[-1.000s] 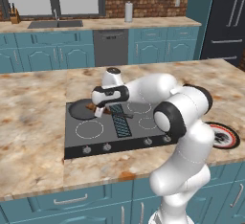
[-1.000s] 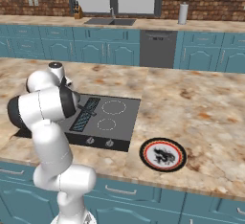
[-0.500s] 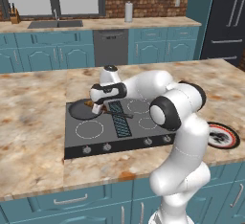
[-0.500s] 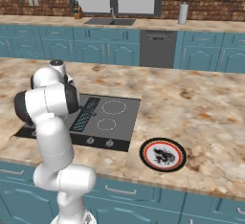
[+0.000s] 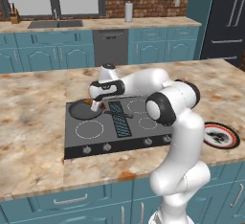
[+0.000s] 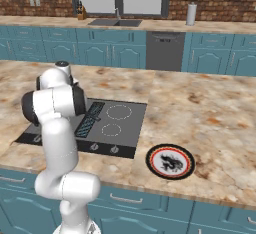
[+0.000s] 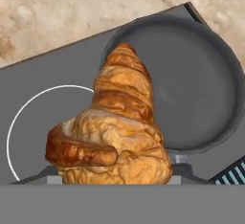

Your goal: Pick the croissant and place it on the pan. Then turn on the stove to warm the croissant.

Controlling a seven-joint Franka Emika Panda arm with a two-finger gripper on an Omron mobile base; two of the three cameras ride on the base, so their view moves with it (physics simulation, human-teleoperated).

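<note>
Golden-brown and flaky, the croissant point(image 7: 112, 132) is sitting between my jaws, which are standing part-way open around its thick middle and gripping it; one horn is pointing away from me over the pan point(image 7: 191, 84). I am hanging above the stove point(image 5: 95, 137) near its far left corner, and in the left base view my gripper point(image 5: 94, 106) is hovering right at the pan's point(image 5: 82, 111) near rim, the pastry point(image 5: 88, 102) just a brown speck beside it.

I am judging the croissant light and soft, with a crust that crumbles, so hard squeezing would be crushing the layers, and a loose hold would be letting it swing or slip. The fat centre where I am holding it seems the right place; the thin horns would likely snap. The pan looks stiff and shallow, its handle point(image 5: 120, 115) running toward the ribbed grille point(image 5: 120, 120), so a low release over its bare middle should be keeping the pastry from rolling off onto the black glass.
</note>
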